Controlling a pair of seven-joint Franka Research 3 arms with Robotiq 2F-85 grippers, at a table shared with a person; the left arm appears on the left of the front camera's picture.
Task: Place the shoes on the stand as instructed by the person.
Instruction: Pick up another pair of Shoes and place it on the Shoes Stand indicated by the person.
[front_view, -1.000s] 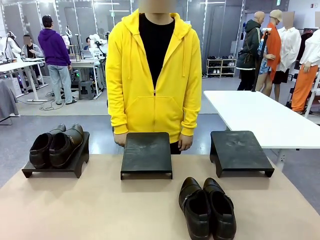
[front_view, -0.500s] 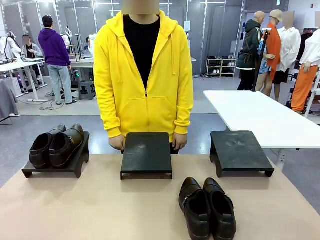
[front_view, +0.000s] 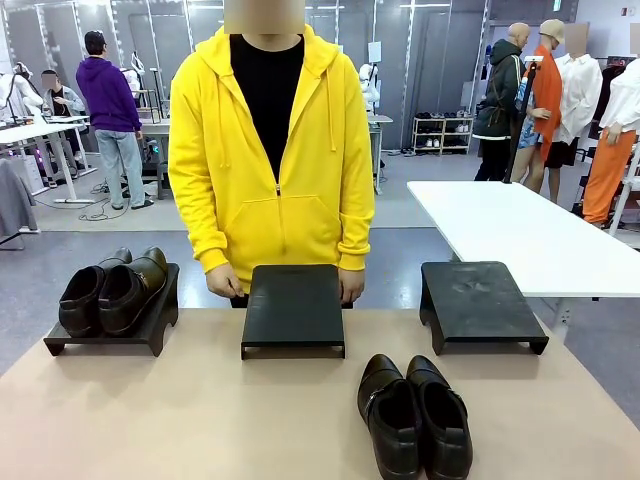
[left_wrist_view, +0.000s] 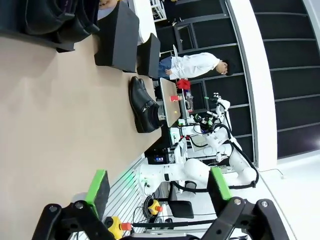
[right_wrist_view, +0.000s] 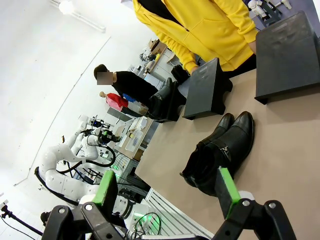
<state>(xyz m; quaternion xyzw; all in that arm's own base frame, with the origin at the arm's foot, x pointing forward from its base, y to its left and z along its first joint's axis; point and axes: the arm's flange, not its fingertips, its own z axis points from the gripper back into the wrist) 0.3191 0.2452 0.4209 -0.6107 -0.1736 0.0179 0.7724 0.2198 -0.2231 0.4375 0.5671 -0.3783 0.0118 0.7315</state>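
Wide open and empty: left gripper (left_wrist_view: 159, 187) and right gripper (right_wrist_view: 166, 192).
Just ahead of the right gripper's pads, the black buckled pair (right_wrist_view: 220, 150), side by side on the table (right_wrist_view: 280, 165); farther off ahead of the left gripper. Beyond it, the middle stand (front_view: 293, 305) and right stand (front_view: 480, 300), with the dark brown-black pair (front_view: 110, 290) up on the left stand (front_view: 150, 335). Farthest out, the person (front_view: 270, 150), a hand (front_view: 222, 282) at each far corner of the middle stand.

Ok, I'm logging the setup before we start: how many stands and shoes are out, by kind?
Black stands: 3, left, middle, right
Brown-black shoes, on the left stand: 2
Black buckled shoes, on the table: 2
Total: 7
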